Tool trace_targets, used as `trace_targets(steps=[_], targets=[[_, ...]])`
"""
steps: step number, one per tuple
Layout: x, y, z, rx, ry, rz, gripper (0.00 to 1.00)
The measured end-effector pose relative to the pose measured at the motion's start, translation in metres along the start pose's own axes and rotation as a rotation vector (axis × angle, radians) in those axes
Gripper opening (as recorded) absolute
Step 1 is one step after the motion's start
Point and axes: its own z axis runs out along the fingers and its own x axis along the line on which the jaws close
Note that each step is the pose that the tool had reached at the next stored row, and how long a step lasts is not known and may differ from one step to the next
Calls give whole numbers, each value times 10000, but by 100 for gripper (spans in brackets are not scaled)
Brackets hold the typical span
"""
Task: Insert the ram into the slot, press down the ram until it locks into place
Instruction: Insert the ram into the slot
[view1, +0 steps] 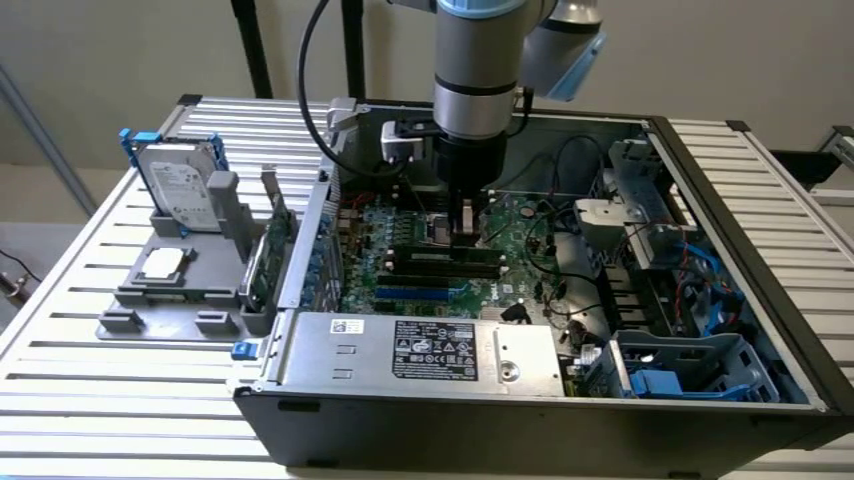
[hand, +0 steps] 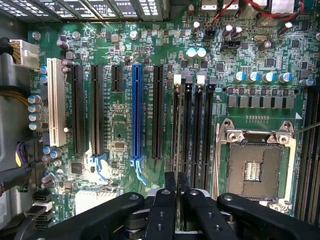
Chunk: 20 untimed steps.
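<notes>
My gripper (view1: 467, 236) hangs straight down inside the open computer case, low over the row of black memory slots (view1: 441, 264). In the wrist view its two black fingertips (hand: 170, 183) stand almost together at the gripper (hand: 177, 184). Between them is a thin dark strip that I take for the ram (hand: 177, 200), seen edge-on. That strip lines up with the slot (hand: 177, 127) nearest the long black expansion socket. This slot has a white end clip (hand: 177, 80). Whether the ram's lower edge touches the slot is hidden by the fingers.
The blue slot (hand: 136, 112) and the square metal CPU socket (hand: 254, 167) flank the memory slots. The power supply (view1: 427, 352) fills the case front, with drive cages and cables (view1: 667, 270) at the exterior view's right. A grey fixture with a hard drive (view1: 187, 200) stands outside the case.
</notes>
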Motion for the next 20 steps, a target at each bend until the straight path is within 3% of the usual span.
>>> trace_targets(steps=[20], targets=[[-4,2,55,-1,2,0,13]])
